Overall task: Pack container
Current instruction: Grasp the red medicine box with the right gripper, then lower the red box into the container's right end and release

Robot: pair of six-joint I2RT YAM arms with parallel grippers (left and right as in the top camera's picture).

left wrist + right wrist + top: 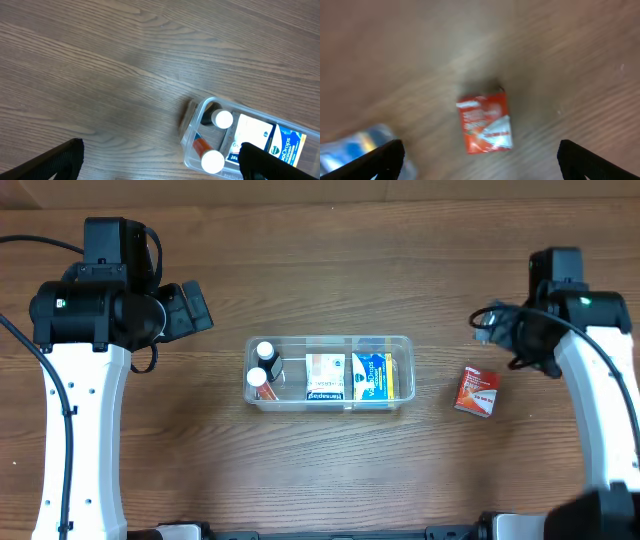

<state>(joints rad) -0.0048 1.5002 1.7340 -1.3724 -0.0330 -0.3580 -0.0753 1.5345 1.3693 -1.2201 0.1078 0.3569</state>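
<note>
Since red box (477,391) lies outside container (330,339), off its right end, right gripper (479,150) is judged nearer, box framed between wide-spread jaws. Left gripper (160,152) likewise spread, empty.

blue-and-yellow box (291,145) in the container (300,339): "…Drops" comes through on the left wrist view | white box (324,376) beside it: print there, too small to read | red box (478,391): lettering blurred, unreadable
</note>
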